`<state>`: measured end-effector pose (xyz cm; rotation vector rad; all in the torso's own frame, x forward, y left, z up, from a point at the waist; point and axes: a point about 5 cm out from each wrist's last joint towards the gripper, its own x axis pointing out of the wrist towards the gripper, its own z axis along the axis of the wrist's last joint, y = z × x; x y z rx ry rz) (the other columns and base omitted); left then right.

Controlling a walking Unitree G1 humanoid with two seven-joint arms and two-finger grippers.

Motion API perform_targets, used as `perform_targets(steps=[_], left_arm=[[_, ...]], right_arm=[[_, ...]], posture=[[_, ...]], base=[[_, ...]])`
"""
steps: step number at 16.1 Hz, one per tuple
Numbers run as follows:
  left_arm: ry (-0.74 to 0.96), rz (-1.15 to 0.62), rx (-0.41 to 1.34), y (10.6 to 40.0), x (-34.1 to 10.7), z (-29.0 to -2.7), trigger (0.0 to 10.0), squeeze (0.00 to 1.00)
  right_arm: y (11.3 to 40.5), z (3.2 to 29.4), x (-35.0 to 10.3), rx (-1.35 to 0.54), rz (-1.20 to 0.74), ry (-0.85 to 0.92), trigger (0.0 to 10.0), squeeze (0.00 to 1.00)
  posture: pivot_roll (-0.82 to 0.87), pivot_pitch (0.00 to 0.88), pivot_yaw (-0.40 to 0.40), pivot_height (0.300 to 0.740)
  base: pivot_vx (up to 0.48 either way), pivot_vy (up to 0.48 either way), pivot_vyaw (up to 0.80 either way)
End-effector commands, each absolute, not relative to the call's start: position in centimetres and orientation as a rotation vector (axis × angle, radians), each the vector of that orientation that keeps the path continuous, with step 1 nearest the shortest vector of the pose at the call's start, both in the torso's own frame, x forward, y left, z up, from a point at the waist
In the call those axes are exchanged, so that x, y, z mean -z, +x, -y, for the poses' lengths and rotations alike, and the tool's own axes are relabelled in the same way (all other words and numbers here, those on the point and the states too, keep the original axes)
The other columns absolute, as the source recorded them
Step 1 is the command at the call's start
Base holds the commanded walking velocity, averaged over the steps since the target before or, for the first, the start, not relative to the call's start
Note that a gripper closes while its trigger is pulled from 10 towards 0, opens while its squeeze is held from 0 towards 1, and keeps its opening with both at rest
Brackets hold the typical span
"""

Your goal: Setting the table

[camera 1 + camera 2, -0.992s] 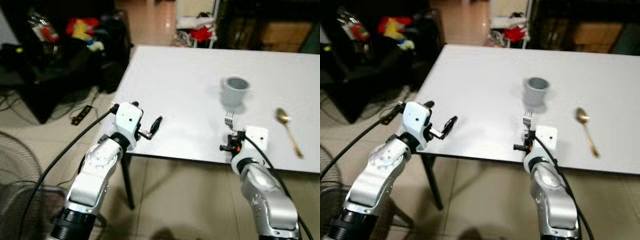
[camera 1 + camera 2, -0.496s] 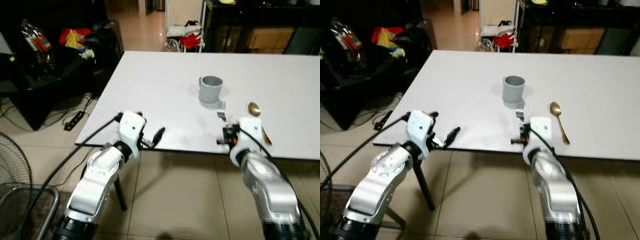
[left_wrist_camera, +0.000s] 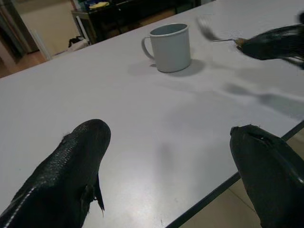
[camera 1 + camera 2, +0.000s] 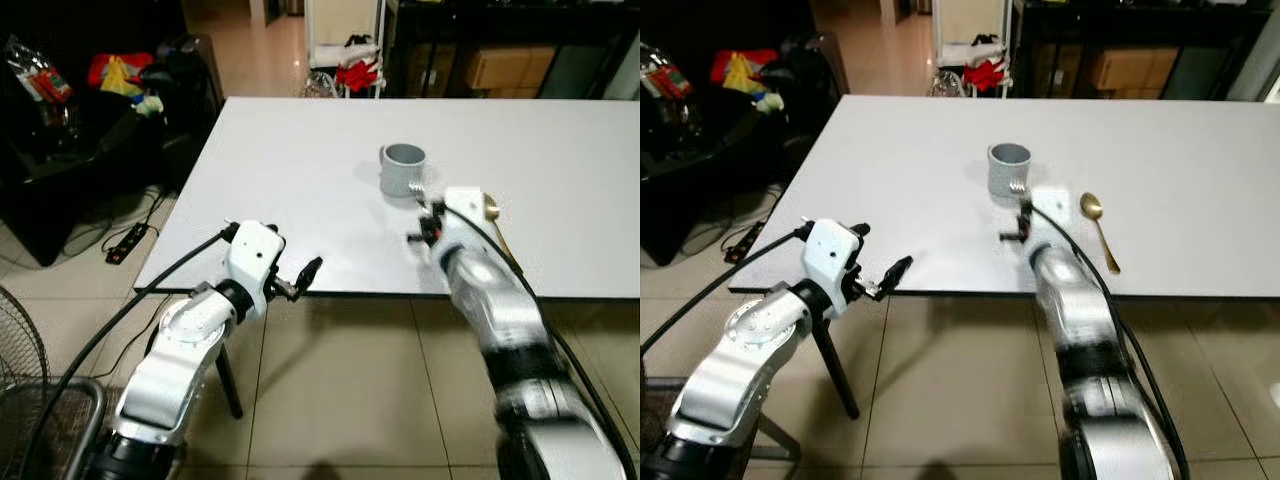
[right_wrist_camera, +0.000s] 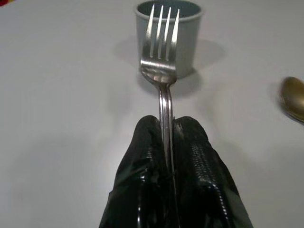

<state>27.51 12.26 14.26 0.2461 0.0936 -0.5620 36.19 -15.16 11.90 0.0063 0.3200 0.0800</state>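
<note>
My right gripper (image 5: 166,142) is shut on the handle of a silver fork (image 5: 161,52), tines pointing toward a grey mug (image 4: 403,168). The mug stands upright near the middle of the white table (image 4: 300,160); the fork (image 4: 1017,188) hovers just in front of it. A gold spoon (image 4: 1098,228) lies on the table to the right of the mug. My left gripper (image 4: 305,275) is open and holds nothing, at the table's front edge on the left. The left wrist view looks across the table between its fingers (image 3: 71,166) at the mug (image 3: 167,46).
The table's front edge runs just before both arms, with a black table leg (image 4: 228,370) and tiled floor (image 4: 340,400) below. Dark furniture with coloured clutter (image 4: 110,80) stands to the left; a power strip (image 4: 118,245) lies on the floor there. A wire fan (image 4: 20,340) is at lower left.
The camera view has shifted and pulled back. My right arm has reached forward over the table, carrying the fork up to the mug. The left gripper stays at the table edge.
</note>
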Motion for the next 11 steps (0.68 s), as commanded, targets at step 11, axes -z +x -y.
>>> perform_targets(steps=[11], left_arm=[[0.281,-0.131,0.517,24.8,-15.6,-15.0,10.0,0.0]], right_arm=[[38.5,8.9,-12.2,-0.234,-0.358,0.055,10.0,0.0]], posture=[[0.1,0.139,-0.027,0.74]], base=[[0.0,0.0,0.0]])
